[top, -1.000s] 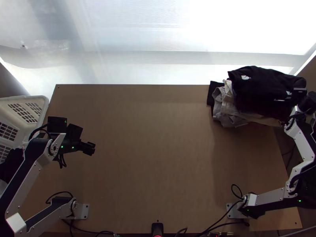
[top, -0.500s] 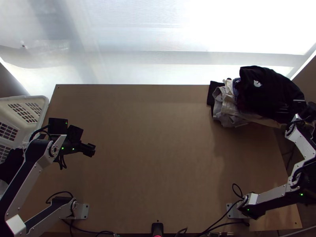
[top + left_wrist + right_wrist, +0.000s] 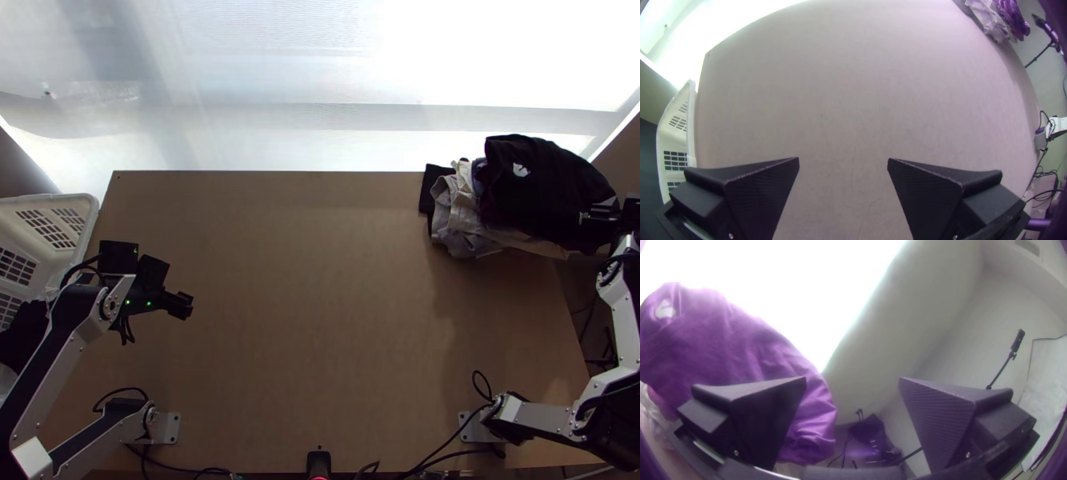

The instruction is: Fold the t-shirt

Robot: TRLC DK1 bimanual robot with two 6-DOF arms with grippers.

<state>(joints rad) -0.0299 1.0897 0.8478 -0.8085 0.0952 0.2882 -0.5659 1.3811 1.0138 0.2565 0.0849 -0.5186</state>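
Observation:
A black garment (image 3: 548,188) with a small white print lies bunched on top of a clothes pile at the table's far right corner. My right gripper (image 3: 600,216) is at its right edge. In the right wrist view the garment (image 3: 742,355) looks purple, and my right gripper (image 3: 852,380) stands open, the cloth beside and behind one finger and nothing gripped. Over the table's left part is my left gripper (image 3: 186,306); the left wrist view has this left gripper (image 3: 843,160) open above bare wood.
Grey and beige clothes (image 3: 460,220) lie under the black garment. A white plastic basket (image 3: 60,210) with dark cloth (image 3: 20,336) stands at the left edge. Bare wooden tabletop (image 3: 312,296) stretches between the arms.
The black garment first shifted right, its left edge uncovering more of the pile, then stayed still. My right gripper moved slightly up and right, and its arm shifted outward. The left arm has kept still.

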